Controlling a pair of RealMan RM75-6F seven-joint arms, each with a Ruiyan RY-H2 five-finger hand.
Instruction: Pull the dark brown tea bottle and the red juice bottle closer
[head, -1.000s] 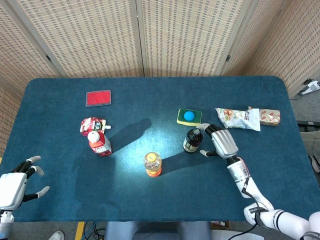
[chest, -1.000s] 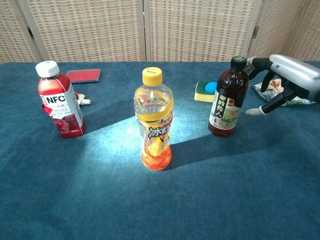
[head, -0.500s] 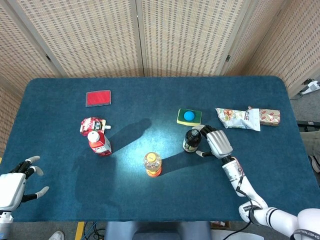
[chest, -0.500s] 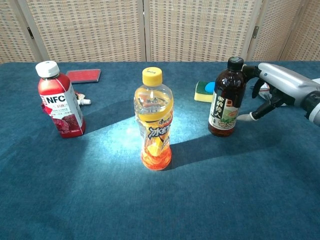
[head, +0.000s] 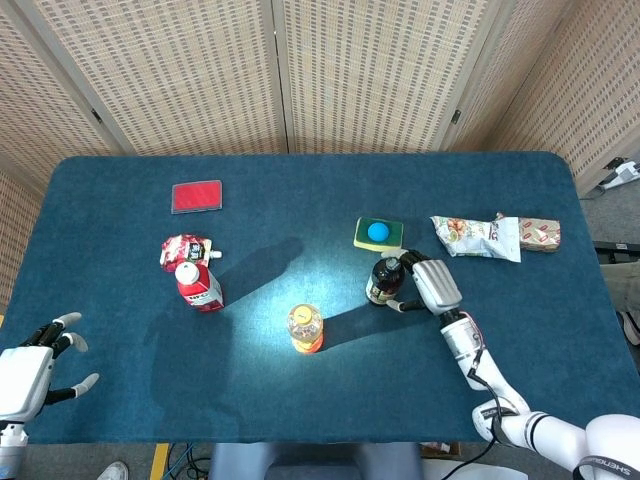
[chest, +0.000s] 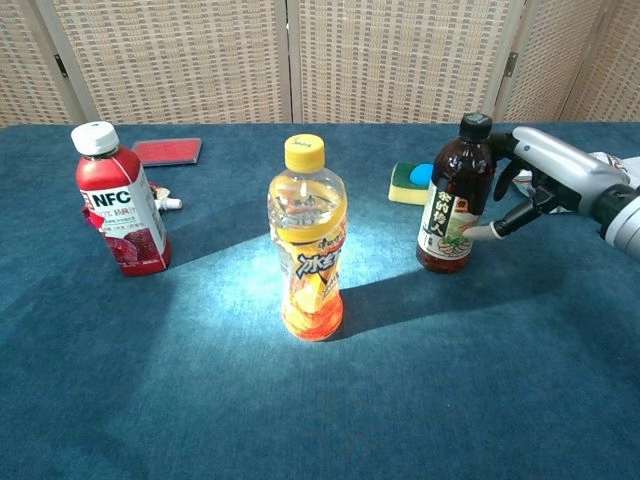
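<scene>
Our right hand (chest: 545, 175) has its fingers spread around the upright dark tea bottle (chest: 455, 196), a fingertip touching its side, no firm grip. Our left hand (head: 25, 372) rests spread and empty at the near-left table (head: 120, 400) edge. The red juice bottle (chest: 121, 203) stands far left, with bare cloth before both bottles.

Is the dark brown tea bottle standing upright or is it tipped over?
Upright: the dark brown tea bottle stands on its base, black cap on top, right hand at its side.
</scene>
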